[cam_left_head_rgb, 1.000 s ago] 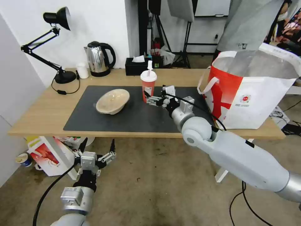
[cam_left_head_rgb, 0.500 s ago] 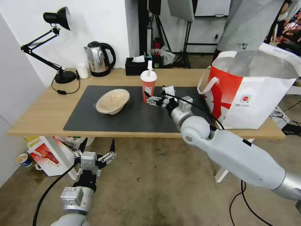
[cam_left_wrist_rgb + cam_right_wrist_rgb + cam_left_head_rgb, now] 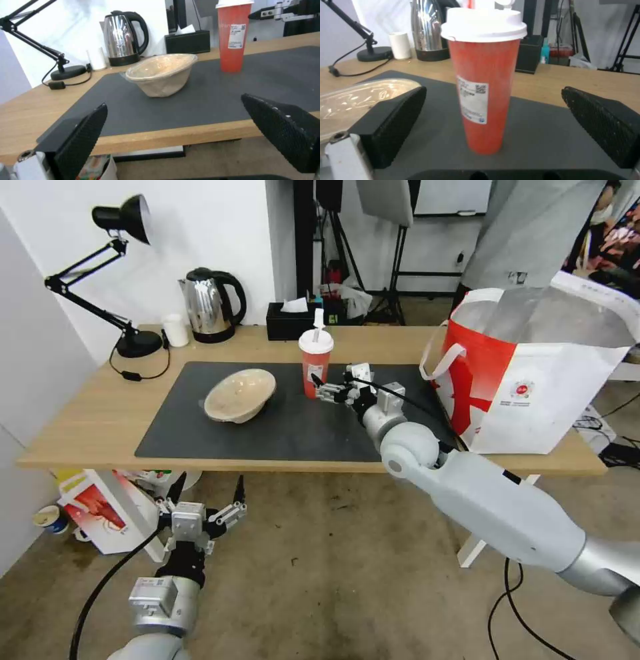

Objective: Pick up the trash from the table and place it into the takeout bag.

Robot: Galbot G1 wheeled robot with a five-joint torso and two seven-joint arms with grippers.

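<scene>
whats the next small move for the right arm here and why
Probably ease the right gripper a little farther forward until the red cup sits between its jaws, then close. The jaws stand wide open with the cup upright on the dark mat, centred ahead of them but apart from both. The left gripper hangs open below the table edge.

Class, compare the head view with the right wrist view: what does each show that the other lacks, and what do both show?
Head view alone: the takeout bag standing on the table's right end, and the left gripper open, low in front of the table.

Right wrist view alone: the legible print and QR code on the cup's label.

Both: the red lidded cup upright on the dark mat, the right gripper open beside it, the beige bowl, kettle.
</scene>
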